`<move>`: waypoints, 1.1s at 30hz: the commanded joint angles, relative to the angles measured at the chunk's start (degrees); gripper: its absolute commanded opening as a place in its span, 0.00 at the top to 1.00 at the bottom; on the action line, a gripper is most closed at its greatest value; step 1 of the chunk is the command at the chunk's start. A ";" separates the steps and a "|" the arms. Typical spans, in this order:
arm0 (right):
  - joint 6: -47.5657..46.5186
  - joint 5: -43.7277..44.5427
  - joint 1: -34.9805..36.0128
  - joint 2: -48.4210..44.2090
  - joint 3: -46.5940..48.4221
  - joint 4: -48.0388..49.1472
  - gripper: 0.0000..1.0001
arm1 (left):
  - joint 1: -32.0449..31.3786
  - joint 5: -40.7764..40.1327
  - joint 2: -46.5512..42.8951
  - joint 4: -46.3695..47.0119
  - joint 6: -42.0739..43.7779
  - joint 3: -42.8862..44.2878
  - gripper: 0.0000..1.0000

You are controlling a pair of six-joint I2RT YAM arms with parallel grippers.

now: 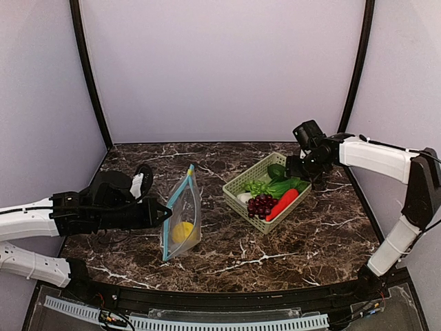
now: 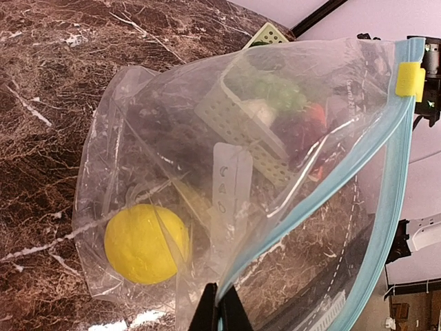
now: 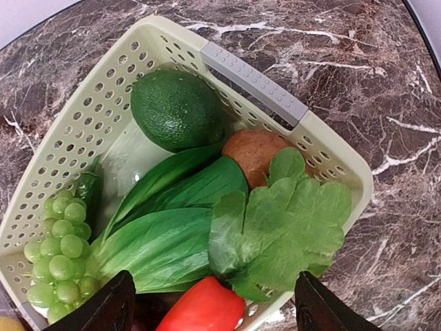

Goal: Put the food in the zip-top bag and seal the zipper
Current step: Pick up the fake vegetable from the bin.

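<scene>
left claw [image 1: 164, 214]: closed tight on the zip-top bag, about midway along its teal edge. In the left wrist view, 2 dark fingertips [image 2: 204, 316] pinch that edge at the bottom centre of the frame.
right claw [image 1: 300, 167]: open, nothing between its jaws. It hangs over the far right corner of the basket, right of centre in the top view.
zip-top bag [image 1: 185, 207]: clear, standing on edge on the tabletop [image 1: 310, 241], left of centre in the top view.
zipper [image 2: 387, 207]: unsealed. Its 2 teal strips part towards the right of the left wrist view, with a yellow tab [image 2: 410, 79] at the upper right.
lemon [image 1: 182, 231]: inside the bag, low down near its bottom edge.
basket [image 1: 241, 182]: pale green lattice, right of the bag and apart from it.
in the basket: red pepper [image 1: 284, 203], purple grapes [image 1: 260, 205], white bulb [image 1: 244, 197], leafy green [image 3: 282, 227], brown potato [image 3: 253, 153], a dark green round fruit [image 3: 177, 109], green grapes [image 3: 62, 248].
brown potato: partly under the leafy green, beside the grey handle [image 3: 253, 83].
</scene>
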 commanded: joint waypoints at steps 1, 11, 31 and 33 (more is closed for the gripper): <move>-2.79 0.13 -1.36 2.94 -0.18 2.22 0.25 | 0.34 -0.25 -0.89 -1.78 -0.88 -1.05 0.99; -4.35 -1.88 -3.92 6.84 -1.00 5.55 0.35 | 0.39 -1.92 -3.16 -3.39 -1.47 -1.31 0.99; -4.27 -5.83 -3.93 -6.31 -4.00 7.53 0.99 | 0.55 -0.67 -1.33 -2.66 -0.89 1.03 0.99; -5.55 -5.83 -3.96 -8.48 -3.92 7.51 1.00 | 0.54 -0.37 -0.87 -2.24 -0.60 1.45 0.99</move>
